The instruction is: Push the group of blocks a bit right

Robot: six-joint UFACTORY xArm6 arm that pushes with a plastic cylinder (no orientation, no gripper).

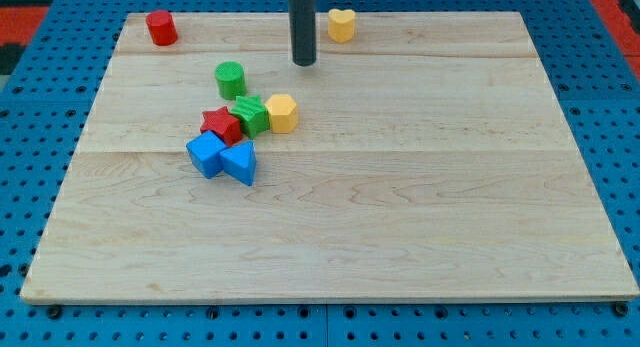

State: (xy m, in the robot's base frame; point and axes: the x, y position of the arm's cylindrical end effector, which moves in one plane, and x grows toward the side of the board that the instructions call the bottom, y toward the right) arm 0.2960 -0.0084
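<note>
**A:** Where is my tip (304, 63) right now?

**B:** Near the view's top edge of the wooden board (420, 207), on bare wood and touching no block. There is no gripper on the rod, so there is nothing to call open or closed, and it holds nothing.

**A:** What lies closest to it?

**B:** The yellow heart-shaped block (342, 25), just to its right and a little toward the top. The green cylinder (230, 79) sits to its left and slightly below.

**A:** And the group?

**B:** Below the tip and to its left. Nearest is the yellow hexagonal block (283, 113), touching the green block (250, 116), whose shape I cannot tell for sure. Next comes the red star (221, 125), then the blue cube (206, 154) and the blue triangular block (240, 162) side by side, farthest from the tip.

**A:** Which way does the cluster run?

**B:** Its long axis is a diagonal, from the yellow block at upper right down to the blue pair at lower left. The pieces are packed tight, each against a neighbour.

**A:** Anything else?

**B:** A red cylinder (161, 28) stands well to the tip's left, near the board's top-left corner.
</note>
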